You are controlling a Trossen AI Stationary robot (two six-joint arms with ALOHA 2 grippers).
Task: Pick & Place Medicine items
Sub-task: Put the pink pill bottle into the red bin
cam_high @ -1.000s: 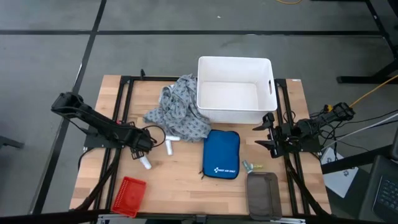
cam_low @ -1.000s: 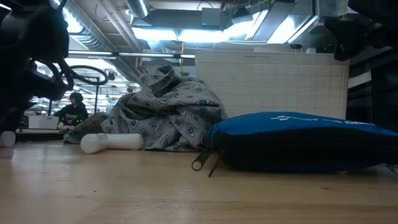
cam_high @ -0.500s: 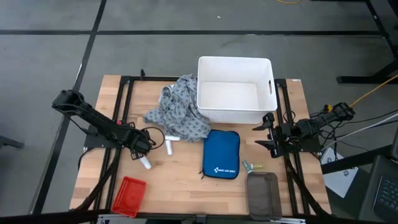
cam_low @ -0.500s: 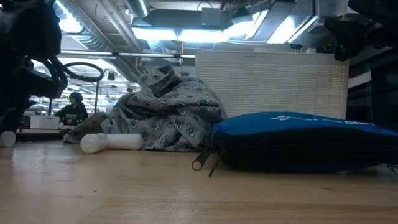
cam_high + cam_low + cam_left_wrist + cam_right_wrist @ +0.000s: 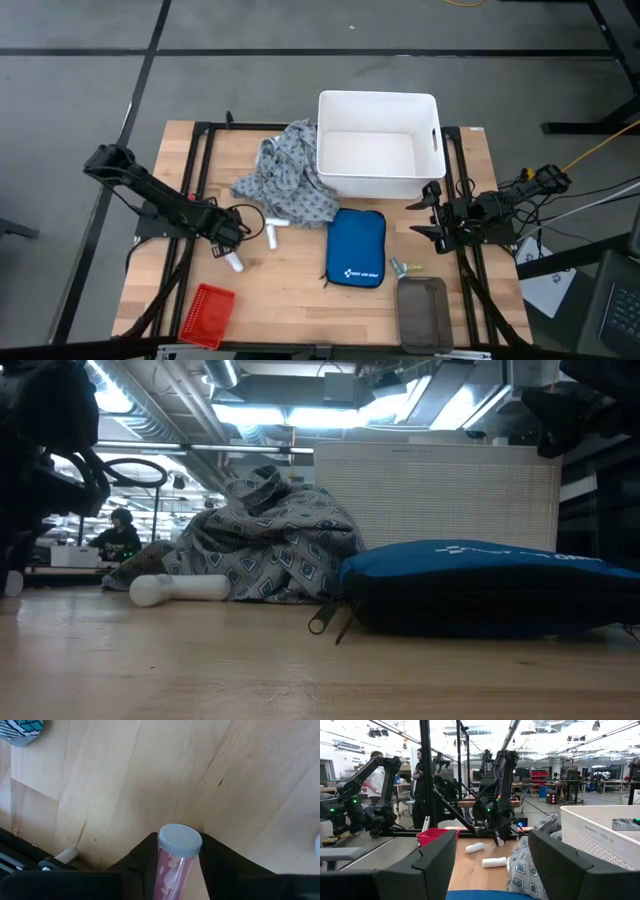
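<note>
A clear vial (image 5: 172, 870) with a white cap (image 5: 180, 840) and pink pills inside stands between the fingers of my left gripper (image 5: 222, 243), at the table's left. The right wrist view shows the vial (image 5: 499, 840) low under that arm, by the tabletop. Two white rolls (image 5: 270, 236) (image 5: 233, 262) lie on their sides close by. One roll (image 5: 180, 588) lies in front of the grey patterned cloth (image 5: 290, 180). My right gripper (image 5: 428, 215) waits open at the right edge, holding nothing. My left gripper has the vial's clear wall (image 5: 167, 862), just below the cap, pinched between its two fingers (image 5: 145, 852). The fingers point steeply down, and the capped end sticks out past them. I cannot tell whether the vial rests on the table.
A white bin (image 5: 378, 97) stands at the far middle, with the cloth heaped against its left side. A blue first-aid pouch (image 5: 356, 247) lies in the middle, with small bits (image 5: 402, 267) beside it. A grey case (image 5: 423, 312) and a red basket (image 5: 205, 313) sit near the front edge.
In the low view a dark finger of my left gripper has moved in over the white vial at the left edge, hiding part of it. The arm itself has stayed in place.
</note>
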